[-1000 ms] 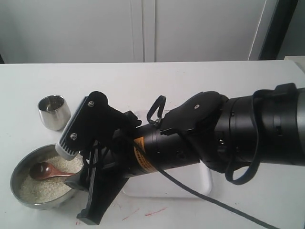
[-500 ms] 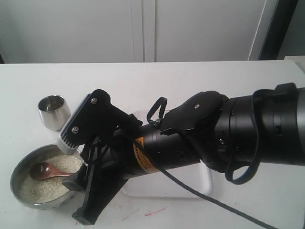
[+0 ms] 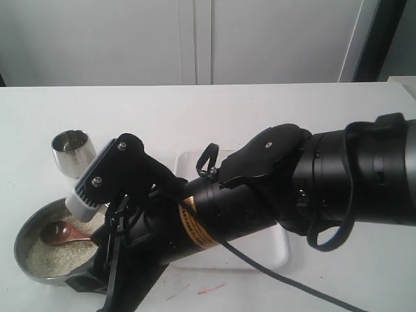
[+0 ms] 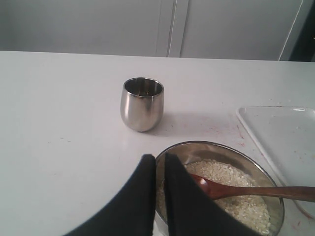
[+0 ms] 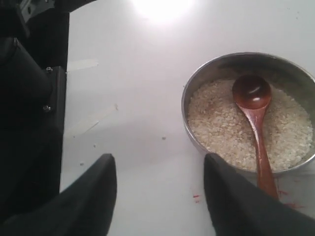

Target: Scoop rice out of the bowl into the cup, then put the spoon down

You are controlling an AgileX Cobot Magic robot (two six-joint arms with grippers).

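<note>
The steel bowl (image 3: 22, 235) stands at the table's front left, with white rice (image 3: 40, 257) in it. The brown wooden spoon (image 3: 60, 231) lies in the rice, its handle hidden under my right arm. The small steel cup (image 3: 70, 151) stands upright behind the bowl. My right gripper (image 3: 97, 287) hangs open at the bowl's right front edge. In the right wrist view its fingertips (image 5: 106, 164) straddle bare table beside the bowl (image 5: 184, 105) and spoon (image 5: 257, 115). My left gripper (image 4: 160, 161) is slightly open and empty, by the bowl (image 4: 216, 145), near the spoon (image 4: 248, 191) and cup (image 4: 141, 104).
A flat white tray (image 3: 276, 250) lies right of the bowl, mostly covered by my right arm, and also shows in the left wrist view (image 4: 288, 137). Black arm parts (image 5: 29, 108) stand close beside the right gripper. White cabinet doors back the table.
My right gripper has swung left and down towards the bowl and now covers its right side. The spoon, bowl and cup have not moved.
</note>
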